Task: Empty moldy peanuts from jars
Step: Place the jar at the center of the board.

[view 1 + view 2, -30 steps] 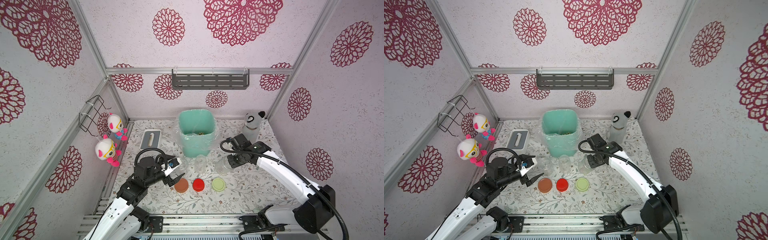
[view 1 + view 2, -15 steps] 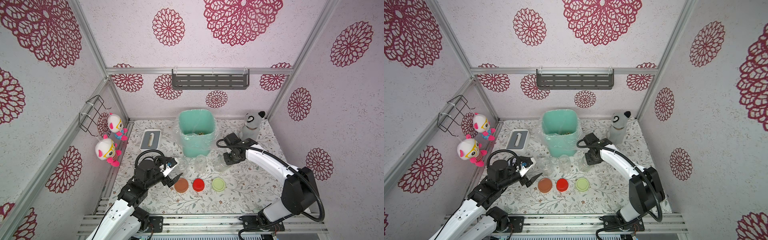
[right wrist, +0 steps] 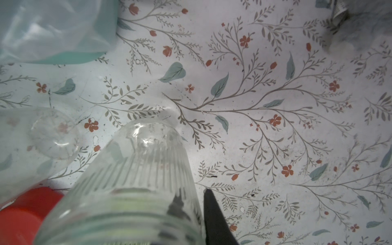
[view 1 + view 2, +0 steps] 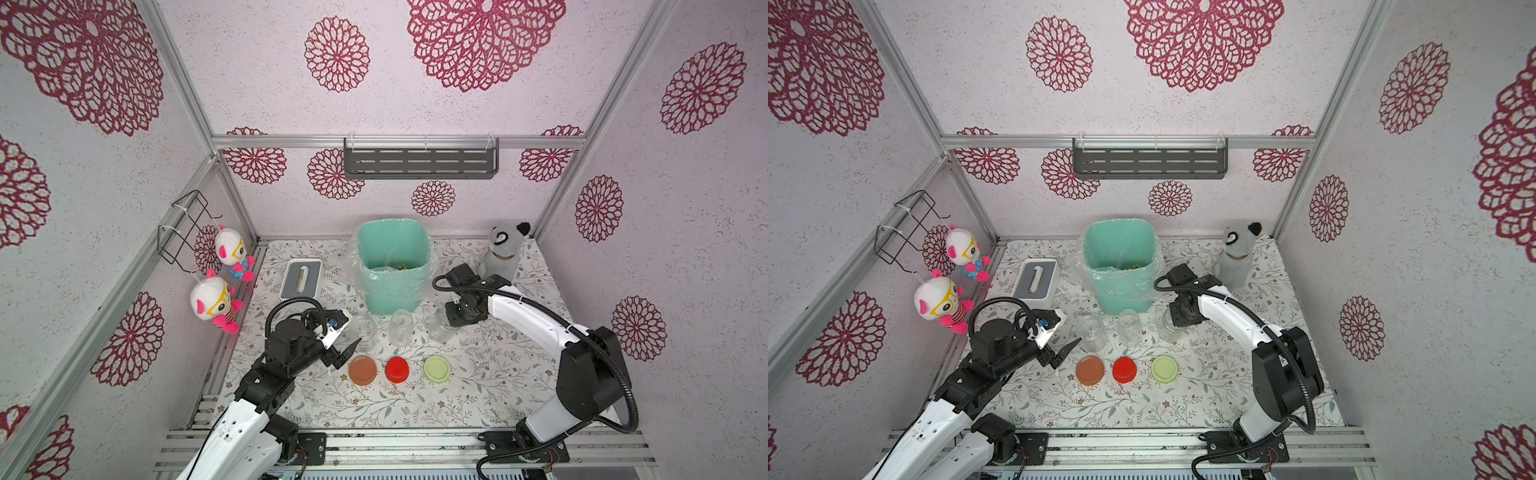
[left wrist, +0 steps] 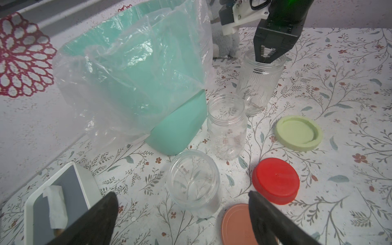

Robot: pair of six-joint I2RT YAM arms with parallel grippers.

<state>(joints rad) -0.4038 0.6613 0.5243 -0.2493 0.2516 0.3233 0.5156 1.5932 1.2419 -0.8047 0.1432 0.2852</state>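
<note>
Three clear jars stand upright and lidless in a row on the counter, all apparently empty. The brown lid, red lid and green lid lie just in front of them. The only moldy peanuts in view are a small tan heap down in the lined mint bin behind, so the emptying looks done or nearly so. The right gripper sits at the mouth of the ribbed jar, one of its fingers outside the wall and one inside; whether they pinch the glass or stand just clear, I cannot tell. The left gripper is spread wide and empty, facing the nearest jar. Empty glass like this should be light, rigid, slick and breakable. The threaded neck or the ribbing probably gives the surest hold, whereas a rim pinch could let it swing.
</note>
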